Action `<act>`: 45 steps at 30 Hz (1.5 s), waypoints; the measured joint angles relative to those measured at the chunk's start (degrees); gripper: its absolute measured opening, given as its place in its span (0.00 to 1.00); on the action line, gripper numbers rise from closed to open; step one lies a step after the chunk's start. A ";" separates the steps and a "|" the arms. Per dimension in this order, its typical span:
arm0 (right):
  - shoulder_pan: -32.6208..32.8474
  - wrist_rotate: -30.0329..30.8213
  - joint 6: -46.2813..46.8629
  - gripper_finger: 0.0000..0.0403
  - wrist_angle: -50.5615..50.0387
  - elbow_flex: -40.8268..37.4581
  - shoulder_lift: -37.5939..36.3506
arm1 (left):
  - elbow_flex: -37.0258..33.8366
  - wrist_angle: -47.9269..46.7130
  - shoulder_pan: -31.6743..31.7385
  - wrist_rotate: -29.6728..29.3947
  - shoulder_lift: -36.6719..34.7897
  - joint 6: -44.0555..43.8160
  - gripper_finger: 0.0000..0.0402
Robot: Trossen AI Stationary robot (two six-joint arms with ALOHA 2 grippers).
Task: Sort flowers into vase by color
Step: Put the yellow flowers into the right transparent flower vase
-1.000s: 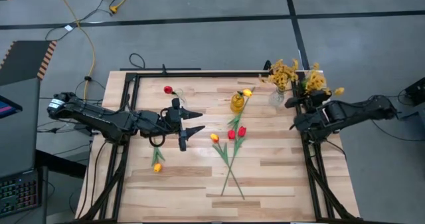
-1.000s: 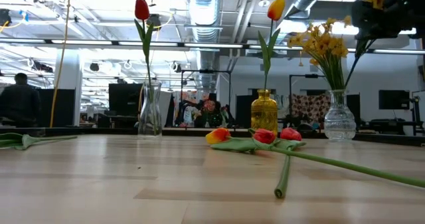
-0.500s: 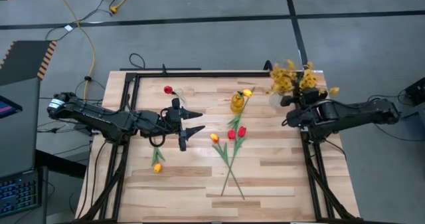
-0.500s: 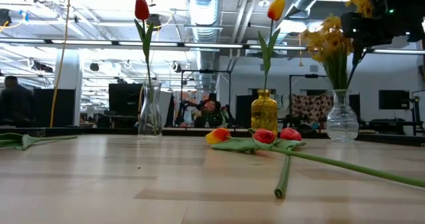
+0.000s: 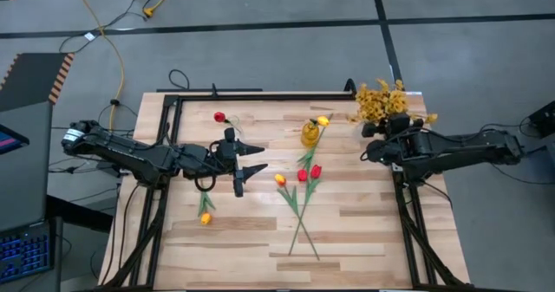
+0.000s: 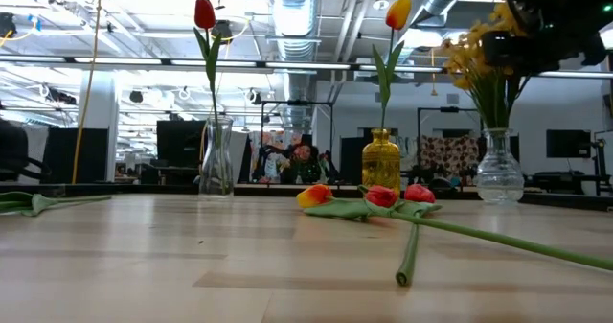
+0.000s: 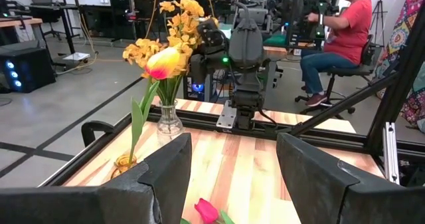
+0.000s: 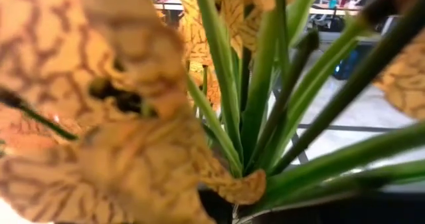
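Note:
My right gripper (image 5: 375,138) (image 6: 525,43) hovers over the clear vase (image 6: 499,170) near the table's far right corner. It is shut on a spray of mustard-yellow blossoms (image 5: 381,101) (image 8: 133,151), which mingles with the bunch standing in that vase. My left gripper (image 5: 264,156) (image 7: 232,184) waits open above the table's left middle. A red tulip (image 6: 204,13) stands in a clear vase (image 5: 219,117), and a yellow-orange tulip (image 6: 398,11) in the amber vase (image 5: 310,134). Two red tulips (image 5: 309,172) and a yellow-orange one (image 5: 280,179) lie flat at mid-table. Another yellow-orange tulip (image 5: 205,216) lies at the left. My right gripper holds the spray by its green stems (image 8: 252,117), coming level from the table's right side above the vase mouth. Blossoms and the gripper's own body hide the place of contact. The stems (image 6: 493,103) run down into the clear vase, which stands on the table.
A black frame (image 5: 260,95) runs along the table's far edge and both sides. Bare wood lies toward the near edge (image 5: 260,257). Beyond the table a person (image 7: 345,38) sits in a red shirt, among desks and equipment.
My right gripper has moved down a little, lowering its spray at the mouth of the clear vase. The spray has merged with the bunch standing there. The clear vase has slid slightly toward the table's right edge.

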 joint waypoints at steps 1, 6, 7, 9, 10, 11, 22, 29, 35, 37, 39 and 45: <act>-0.36 -0.22 -0.01 0.12 0.48 0.00 0.09 | 0.00 0.00 -0.01 0.00 0.00 0.00 0.52; -2.38 -3.63 -0.31 0.12 0.71 0.00 0.07 | 0.00 -0.01 -0.02 0.00 0.00 0.00 0.52; -2.73 -4.16 -0.34 0.13 0.69 0.00 0.07 | 0.00 -0.02 0.00 0.00 0.00 0.00 0.52; -3.28 -4.91 -0.50 0.15 0.69 0.00 0.07 | 0.00 -0.02 -0.01 0.00 0.00 0.00 0.52; -3.53 -5.46 -0.52 0.16 0.69 0.00 0.07 | 0.00 -0.02 -0.01 0.00 0.00 0.00 0.52; -3.75 -5.78 -0.63 0.18 0.64 0.00 0.07 | 0.00 -0.02 -0.02 0.00 0.00 0.00 0.52; -4.21 -8.79 -4.00 0.45 1.00 1.64 0.00 | 0.00 -0.04 -0.02 0.02 0.00 0.00 0.52; -6.22 -18.86 -10.88 0.54 1.04 5.37 -0.04 | 0.00 -0.04 -0.01 0.00 0.00 0.04 0.52; -8.69 -23.26 -10.99 0.55 -0.31 7.05 -0.05 | 0.00 -0.07 -0.02 0.14 0.00 0.04 0.52; -9.34 -24.16 -10.98 0.55 -0.81 7.43 -0.04 | 0.00 -0.07 0.00 0.55 0.00 0.02 0.52; -9.97 -25.82 -11.01 0.56 -1.43 8.08 -0.04 | 0.00 -0.07 -0.01 0.57 0.00 0.04 0.52; -11.74 -31.09 -10.97 0.56 -3.46 10.04 -0.06 | 0.00 -0.07 0.00 0.57 0.00 0.17 0.52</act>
